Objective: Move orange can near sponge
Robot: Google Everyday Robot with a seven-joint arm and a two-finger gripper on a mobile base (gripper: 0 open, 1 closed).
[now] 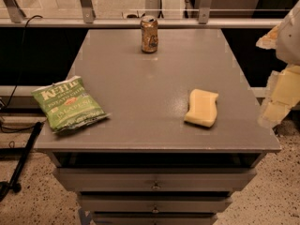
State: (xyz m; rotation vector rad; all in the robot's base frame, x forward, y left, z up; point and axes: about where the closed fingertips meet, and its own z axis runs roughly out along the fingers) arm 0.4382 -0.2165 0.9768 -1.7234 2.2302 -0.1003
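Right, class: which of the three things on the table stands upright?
The orange can, at the far edge; the chip bag and sponge lie flat. The gripper hangs beyond the table's right side.

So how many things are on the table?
3: orange can far edge, sponge front right, green chip bag front left. The gripper hovers beyond the table's right side.

The green chip bag (69,104) reads "KETTLE" and, fainter, "JALAPEÑO"; the gripper (280,97) sits at the right edge.
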